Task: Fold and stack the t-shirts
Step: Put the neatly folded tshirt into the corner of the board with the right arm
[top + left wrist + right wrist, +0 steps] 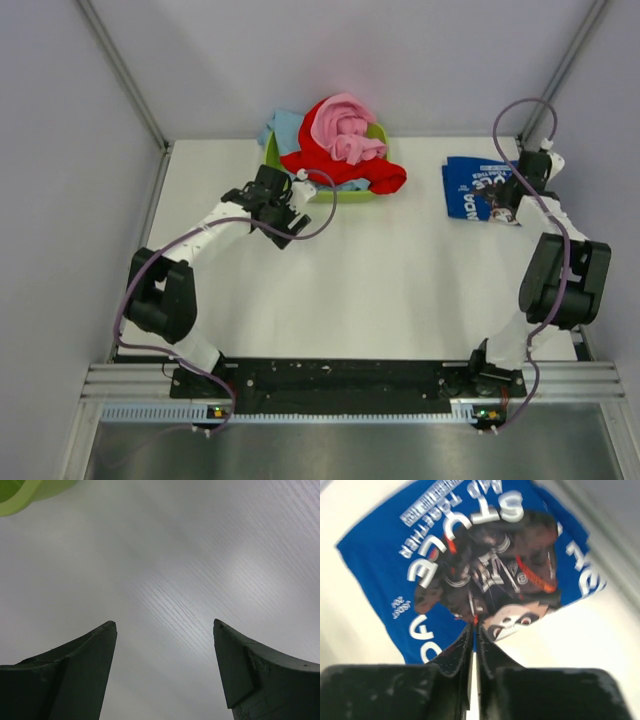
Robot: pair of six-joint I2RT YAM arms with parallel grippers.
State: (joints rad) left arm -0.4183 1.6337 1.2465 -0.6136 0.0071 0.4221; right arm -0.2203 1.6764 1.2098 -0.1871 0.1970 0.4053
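A royal blue t-shirt (468, 186) with a dark cartoon print and white letters lies folded flat at the back right; it fills the right wrist view (385, 555). My right gripper (500, 208) is shut, its tips (474, 626) over the shirt's near edge, with no cloth visibly between them. A red t-shirt (340, 165), a pink one (345, 130) and a light blue one (285, 125) are heaped in the lime green tub (272, 155). My left gripper (285, 225) is open and empty (165, 625) above bare table just in front of the tub.
The tub's corner shows at the top left of the left wrist view (20, 495). Grey walls and metal frame posts enclose the white table (380, 270) on three sides. The arm bases sit on a black rail at the near edge.
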